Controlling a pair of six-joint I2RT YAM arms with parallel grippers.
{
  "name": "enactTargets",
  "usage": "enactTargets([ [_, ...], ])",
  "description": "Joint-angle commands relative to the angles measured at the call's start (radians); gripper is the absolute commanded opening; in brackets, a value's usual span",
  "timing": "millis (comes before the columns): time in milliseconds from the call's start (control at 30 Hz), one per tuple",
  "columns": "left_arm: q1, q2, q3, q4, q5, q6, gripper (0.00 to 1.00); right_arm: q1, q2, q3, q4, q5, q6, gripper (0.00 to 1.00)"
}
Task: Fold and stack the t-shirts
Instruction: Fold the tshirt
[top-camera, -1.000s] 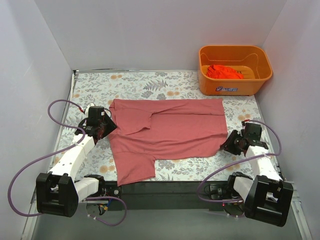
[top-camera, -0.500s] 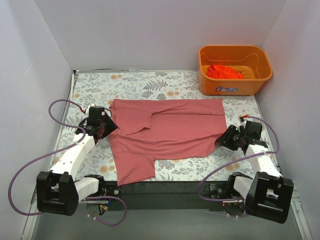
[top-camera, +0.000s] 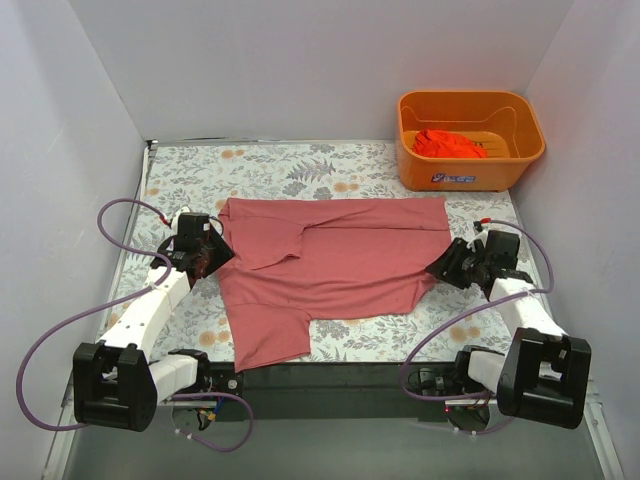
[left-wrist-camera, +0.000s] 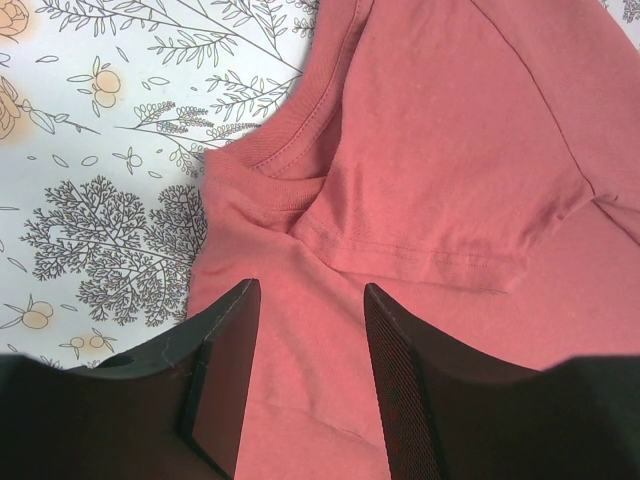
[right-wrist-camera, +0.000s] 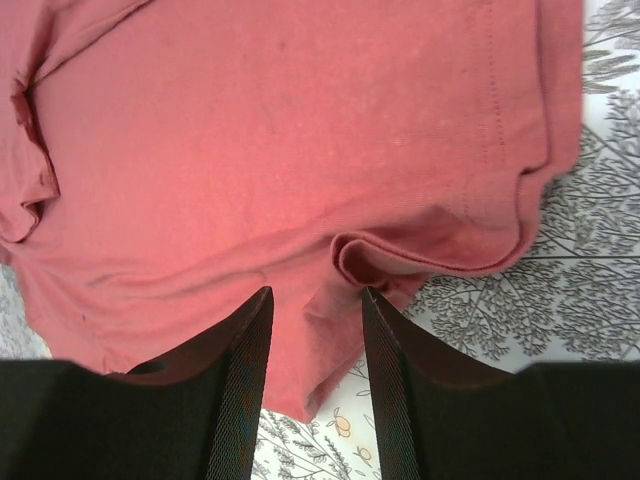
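Note:
A dusty pink-red t-shirt (top-camera: 340, 260) lies spread on the flowered table cloth, one sleeve folded in across the chest and the other hanging toward the near edge. My left gripper (top-camera: 212, 255) is at its left edge near the collar; the left wrist view shows the gripper (left-wrist-camera: 311, 290) open with flat shirt cloth (left-wrist-camera: 450, 150) between the fingers. My right gripper (top-camera: 445, 268) is at the shirt's near right corner, open (right-wrist-camera: 316, 295), astride a curled bit of hem (right-wrist-camera: 400, 255). A brighter orange-red t-shirt (top-camera: 448, 143) lies bunched in the basket.
The orange plastic basket (top-camera: 470, 172) stands at the far right corner of the table. Grey walls close in the left, back and right sides. A black bar runs along the near edge between the arm bases.
My right arm has moved forward and left to the shirt's near right corner, and its jaws have widened. The left arm and the rest of the shirt have stayed put, but that corner has been drawn in to the left and rumpled.

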Motion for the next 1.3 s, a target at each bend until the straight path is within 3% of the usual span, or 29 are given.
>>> enactTargets([
  [0, -0.003, 0.0, -0.006, 0.004, -0.004, 0.013, 0.45, 0.041, 0.031, 0.047, 0.052, -0.017, 0.005, 0.48],
  [367, -0.003, 0.002, -0.006, 0.005, 0.002, 0.015, 0.44, 0.098, 0.107, 0.043, 0.021, 0.101, -0.043, 0.49],
  [633, -0.003, 0.0, -0.008, 0.007, 0.004, 0.018, 0.44, 0.098, 0.021, 0.053, -0.077, 0.268, -0.095, 0.49],
  [1100, -0.003, 0.006, -0.008, 0.008, 0.013, 0.018, 0.44, 0.1, 0.079, 0.052, -0.043, 0.152, -0.134, 0.44],
  [1267, -0.005, 0.003, -0.009, 0.01, 0.011, 0.018, 0.44, 0.103, 0.107, 0.032, -0.023, 0.193, -0.127, 0.47],
])
